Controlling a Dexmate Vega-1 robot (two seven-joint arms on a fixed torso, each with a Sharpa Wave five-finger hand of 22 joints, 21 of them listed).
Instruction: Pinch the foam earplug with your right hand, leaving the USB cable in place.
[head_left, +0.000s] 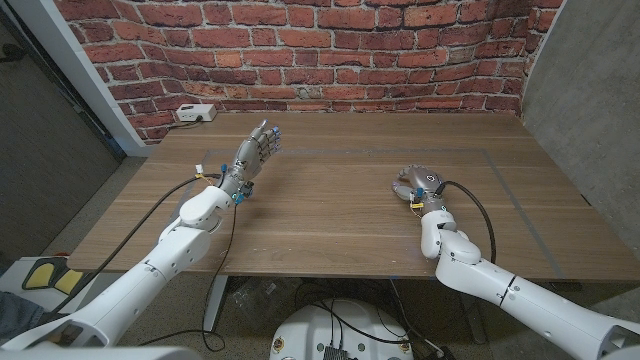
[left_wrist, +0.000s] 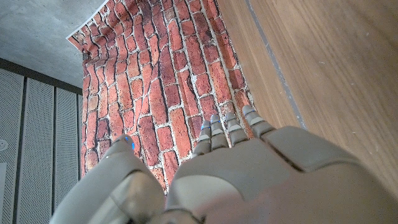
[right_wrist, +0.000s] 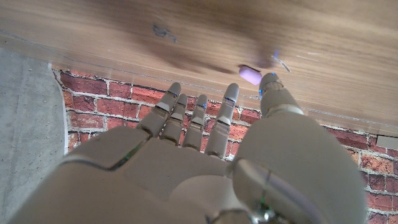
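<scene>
Head view: the left hand (head_left: 254, 156) is raised with fingers spread, holding nothing. The right hand (head_left: 419, 185) hovers low over the surface (head_left: 330, 215), fingers apart and empty, the foam earplug (right_wrist: 249, 75) just beside its thumb. Approach seems nearly finished; the next move calls for closing thumb and finger on the plug.

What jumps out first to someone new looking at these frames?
Two pale robot hands over a wooden table before a red brick wall: the left hand raised with its fingers up, the right hand low at mid-table. In the right wrist view, a small purple foam earplug lies on the wood just off that hand's fingertips. A white box sits at the table's far left edge.
</scene>
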